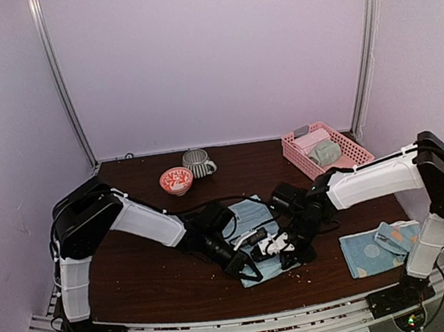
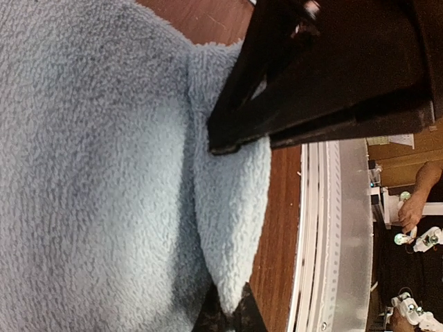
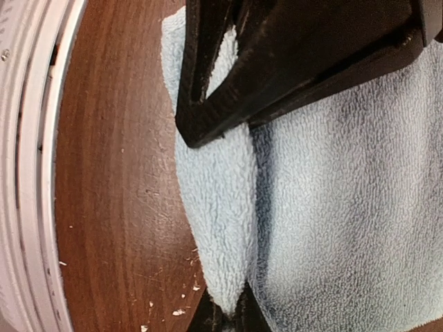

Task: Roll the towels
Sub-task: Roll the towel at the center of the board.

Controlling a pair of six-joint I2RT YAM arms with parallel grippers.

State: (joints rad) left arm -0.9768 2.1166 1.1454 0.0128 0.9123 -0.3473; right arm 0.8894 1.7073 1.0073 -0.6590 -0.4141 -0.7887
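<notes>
A plain light blue towel lies flat at the table's near middle. My left gripper is shut on its near edge at the left; the left wrist view shows the pinched fold of towel running into the fingertips. My right gripper is shut on the same near edge at the right; the right wrist view shows the raised fold between the fingertips. A second light blue towel with pale dots lies at the near right. A grey-green towel and a pink one sit in the basket.
A pink lattice basket stands at the back right. A red-patterned bowl and a striped grey mug stand at the back middle. The table's metal front rail runs close to the towel's near edge. Crumbs lie on the wood.
</notes>
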